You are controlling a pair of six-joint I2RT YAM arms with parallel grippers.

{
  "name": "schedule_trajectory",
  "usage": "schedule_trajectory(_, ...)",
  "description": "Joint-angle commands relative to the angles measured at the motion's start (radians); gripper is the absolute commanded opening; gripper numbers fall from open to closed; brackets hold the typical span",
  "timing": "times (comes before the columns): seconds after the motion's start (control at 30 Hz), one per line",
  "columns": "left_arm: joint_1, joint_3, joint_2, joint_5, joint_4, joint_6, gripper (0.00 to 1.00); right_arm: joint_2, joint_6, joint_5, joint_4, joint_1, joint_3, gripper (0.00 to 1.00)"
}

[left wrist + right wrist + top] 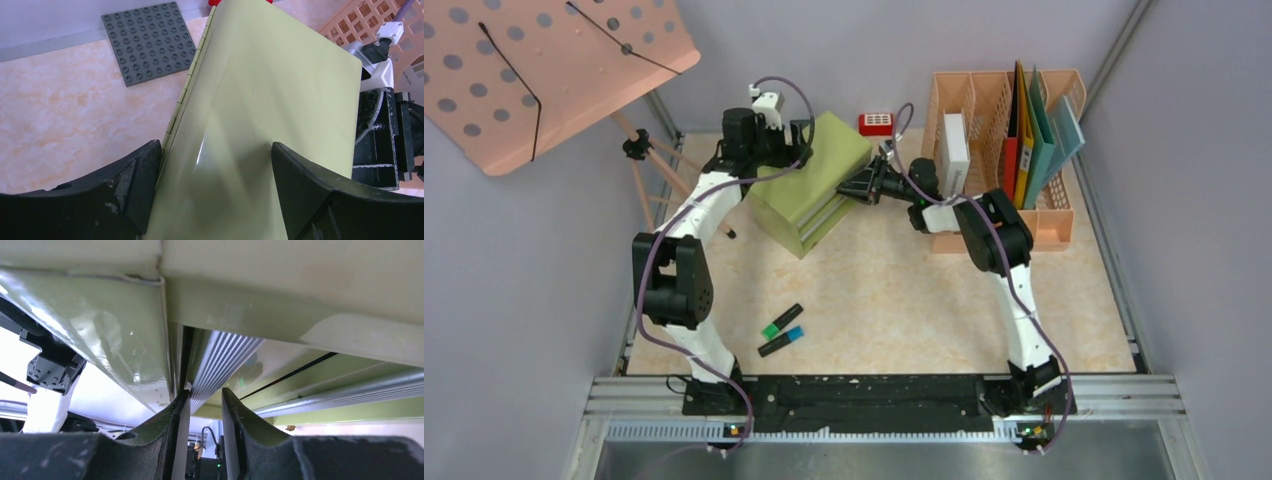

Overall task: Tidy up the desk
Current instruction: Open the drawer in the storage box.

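— How far along?
— Barely. Two markers [784, 320] lie loose at lower left of the desk [904, 300], and the green cabinet [809, 175] sits askew at upper centre.
— Desk's heading?
— It's flat, filling mid-frame. It's wider than deep, so the long axis runs left to right (front rail [874, 395] at bottom).
— Grippers?
— Left gripper [215, 150] is spread wide around the cabinet, holding it. Right gripper [202, 400] is narrowed to a slit at a ribbed drawer handle [220, 360]; I can't tell if it's gripping.

I'm working a lab test cell. Grey walls [1194, 200] box in the desk [894, 290]; an aluminium rail [1124, 392] fronts it.
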State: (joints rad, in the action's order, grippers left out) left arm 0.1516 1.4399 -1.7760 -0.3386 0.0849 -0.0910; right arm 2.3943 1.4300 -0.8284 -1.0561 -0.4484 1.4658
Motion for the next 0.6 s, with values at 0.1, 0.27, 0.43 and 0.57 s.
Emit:
schedule_trajectory(0.1, 0.114, -0.121, 0.043, -0.158, 0.348, -0.095, 0.80, -0.069, 0.003, 0.110, -0.027, -0.013, -0.001, 0.29)
schedule_trajectory(0.27, 0.135, -0.154, 0.072, -0.145, 0.388, -0.107, 0.79, -0.105, 0.000, 0.099, -0.037, -0.022, -0.041, 0.30)
schedule_trajectory(0.43, 0.161, -0.167, 0.089, -0.145, 0.461, -0.096, 0.78, -0.149, -0.031, 0.090, -0.022, -0.037, -0.076, 0.30)
schedule_trajectory(0.57, 0.166, -0.181, 0.102, -0.135, 0.463, -0.087, 0.78, -0.142, -0.034, 0.074, -0.030, -0.061, -0.069, 0.31)
